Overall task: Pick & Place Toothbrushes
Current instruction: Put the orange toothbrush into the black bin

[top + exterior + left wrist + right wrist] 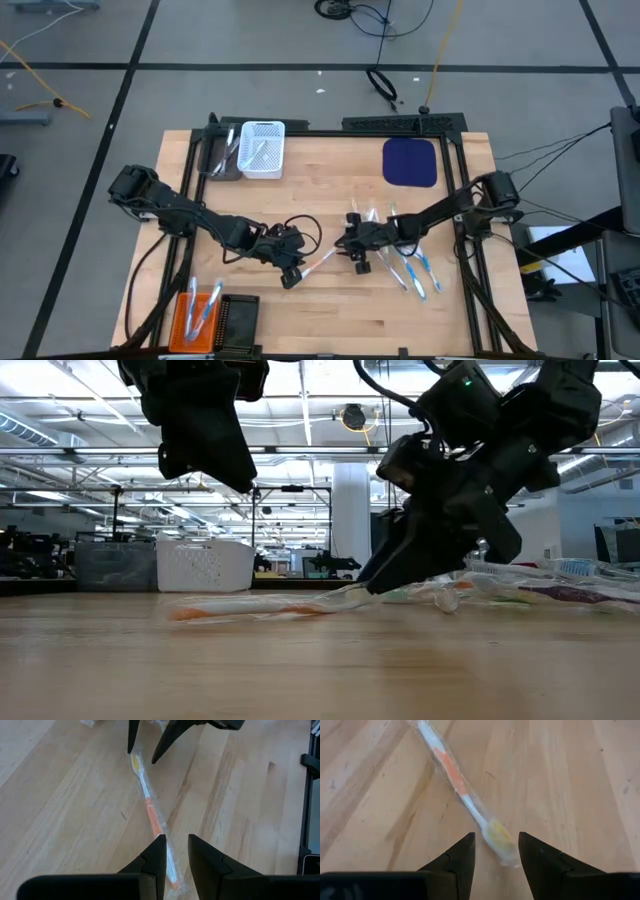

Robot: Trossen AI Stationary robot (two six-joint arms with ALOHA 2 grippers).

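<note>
One toothbrush in a clear wrapper lies flat on the wooden table at mid table; it has a white and orange handle and a yellow head. My right gripper is open and low at the head end, one finger on each side of the head. Whether they touch it I cannot tell. My left gripper is open with a narrow gap. It hangs above the handle end, well clear of the table in the low view.
More wrapped toothbrushes lie in a loose pile right of centre. A white basket and a grey tray stand far left, an orange basket and a black one near left. A blue pad lies far right.
</note>
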